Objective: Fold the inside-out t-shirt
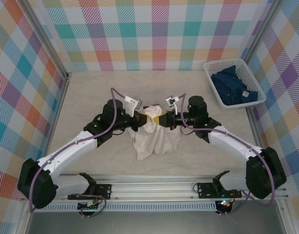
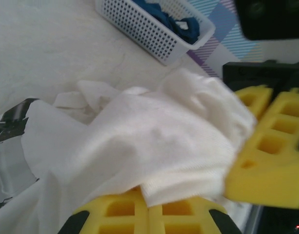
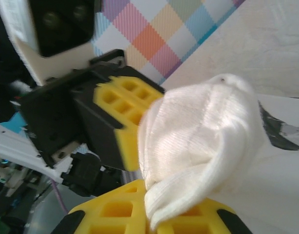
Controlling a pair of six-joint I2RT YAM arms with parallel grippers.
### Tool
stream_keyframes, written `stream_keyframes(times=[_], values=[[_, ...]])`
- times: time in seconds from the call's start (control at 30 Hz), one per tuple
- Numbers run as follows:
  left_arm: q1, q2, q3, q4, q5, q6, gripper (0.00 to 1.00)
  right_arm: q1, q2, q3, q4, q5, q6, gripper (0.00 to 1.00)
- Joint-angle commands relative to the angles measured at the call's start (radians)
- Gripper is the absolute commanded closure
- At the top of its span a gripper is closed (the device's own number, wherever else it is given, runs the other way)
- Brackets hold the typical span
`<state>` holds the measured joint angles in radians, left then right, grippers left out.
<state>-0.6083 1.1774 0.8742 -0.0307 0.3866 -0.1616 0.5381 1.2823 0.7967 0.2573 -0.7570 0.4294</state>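
The inside-out t-shirt is shown bunched at table centre. Its 12 o'clock edge is pinched by the left gripper and right gripper, both closed on cloth. An early, pre-fold step is judged; spreading flat is called for next.

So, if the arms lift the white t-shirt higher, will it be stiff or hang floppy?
Probably floppy: the white t-shirt sags in loose folds below the left fingers and right fingers. Likely light, since small pinches bunch it. Its knit looks soft, so it should not slip easily.
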Motion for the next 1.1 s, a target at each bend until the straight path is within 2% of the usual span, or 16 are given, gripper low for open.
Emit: stream_keyframes(times=[0.0, 0.27, 0.43, 0.57, 0.77, 0.9, 1.07], values=[[0.013, -0.066, -0.023, -0.004, 0.065, -0.033, 1.0, 0.006, -0.041, 0.03, -0.097, 0.087, -0.096, 0.84], [0.023, -0.148, -0.054, -0.044, 0.158, -0.12, 1.0, 0.015, -0.081, 0.062, -0.262, 0.238, -0.218, 0.68], [0.034, -0.189, -0.07, -0.055, 0.185, -0.155, 1.0, 0.082, -0.142, 0.082, -0.417, 0.453, -0.354, 0.58], [0.05, -0.204, -0.068, -0.086, 0.172, -0.173, 1.0, 0.145, -0.212, 0.057, -0.435, 0.533, -0.467, 0.5], [0.057, -0.205, -0.048, -0.117, 0.181, -0.162, 1.0, 0.169, -0.211, 0.09, -0.45, 0.484, -0.606, 0.4], [0.062, -0.215, -0.036, -0.15, 0.159, -0.156, 1.0, 0.142, -0.194, 0.122, -0.459, 0.583, -0.582, 0.4], [0.071, -0.239, -0.032, -0.186, 0.145, -0.137, 1.0, -0.002, -0.122, 0.185, -0.468, 0.321, -0.334, 0.45]])
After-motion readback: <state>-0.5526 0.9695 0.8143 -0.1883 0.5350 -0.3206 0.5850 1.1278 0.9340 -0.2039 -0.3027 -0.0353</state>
